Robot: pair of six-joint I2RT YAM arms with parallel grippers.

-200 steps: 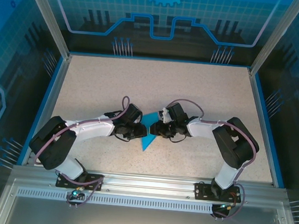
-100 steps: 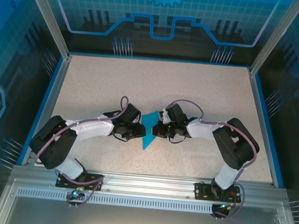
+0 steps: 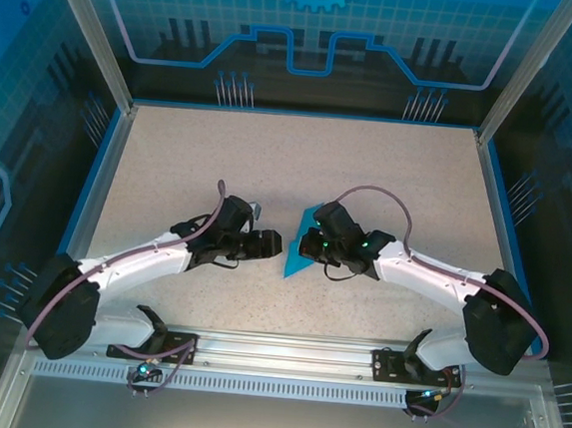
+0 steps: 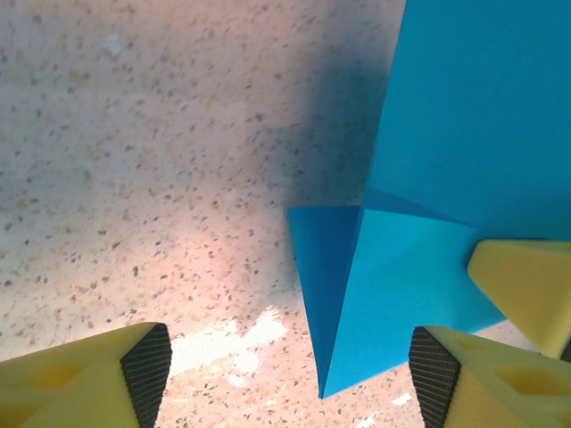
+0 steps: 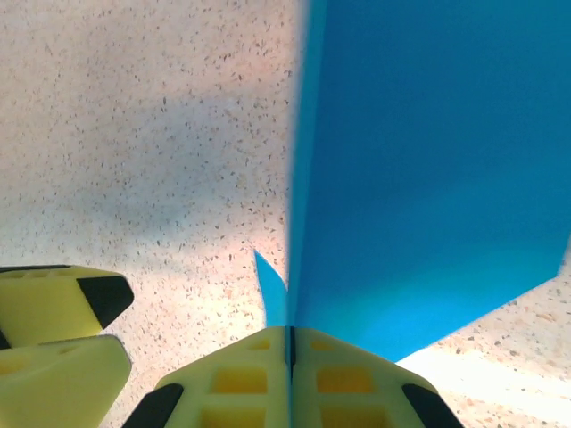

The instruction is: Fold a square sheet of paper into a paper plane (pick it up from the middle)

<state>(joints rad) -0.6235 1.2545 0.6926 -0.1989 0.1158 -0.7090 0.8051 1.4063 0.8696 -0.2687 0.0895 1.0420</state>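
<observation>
The paper plane [image 3: 296, 257] is a folded teal-blue sheet with its pointed tip toward the near edge, held at mid-table. My right gripper [image 3: 309, 247] is shut on it. In the right wrist view the fingers [image 5: 245, 383] press together on the fold, and the paper [image 5: 428, 178] rises edge-on from them. My left gripper [image 3: 272, 242] stands open just left of the paper and apart from it. In the left wrist view the gripper [image 4: 290, 374] has the plane's tip [image 4: 375, 303] between its spread pads without contact. The right gripper's yellow finger [image 4: 526, 285] rests on the paper.
The speckled tabletop [image 3: 270, 163] is bordered by blue rails left [image 3: 92, 197] and right [image 3: 510, 234]. An aluminium frame [image 3: 284, 349] runs along the near edge at the arm bases. The left gripper's yellow fingers [image 5: 53, 308] show beside the right gripper.
The right gripper shut on the paper. The left gripper opened, let go and rose a little. Both arms now reach out flatter; the paper shifted slightly right.
</observation>
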